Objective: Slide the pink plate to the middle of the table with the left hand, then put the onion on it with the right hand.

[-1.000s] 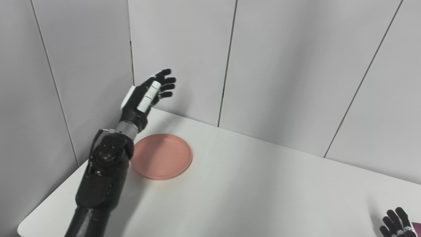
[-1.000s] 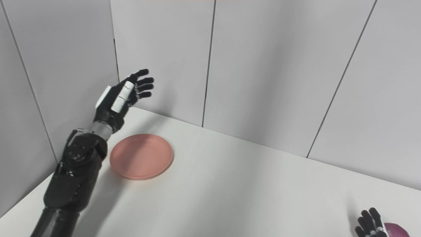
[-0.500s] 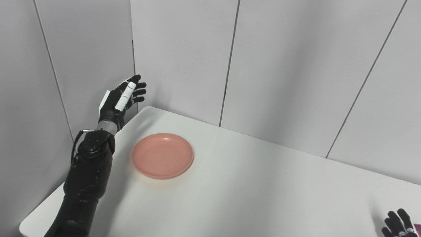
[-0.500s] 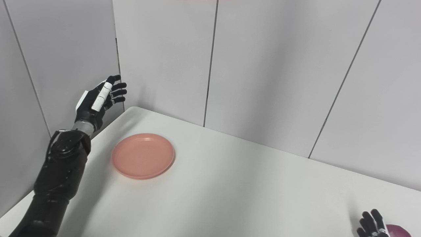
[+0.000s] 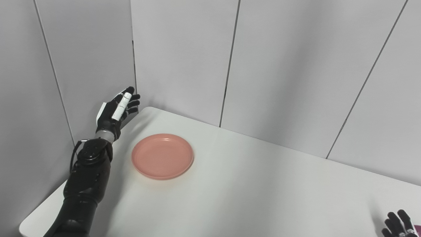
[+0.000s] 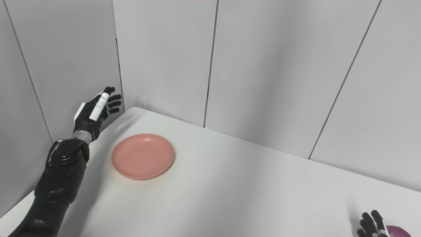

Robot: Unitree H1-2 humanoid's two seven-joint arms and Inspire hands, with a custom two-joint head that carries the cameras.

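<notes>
My left hand hangs spread at the table's far-left corner, beside the pink plate; my right hand, barely visible, seems spread beside the onion.

Two head cameras set side by side look down and forward over the counter toward its far left corner and the grey wall panels, moderately near, sharing the plate and left arm; the right eye view sits slightly rightward, showing more of the near right edge.

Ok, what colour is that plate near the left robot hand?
Salmon pink, plain round plate; clearest in the left eye view.
</notes>
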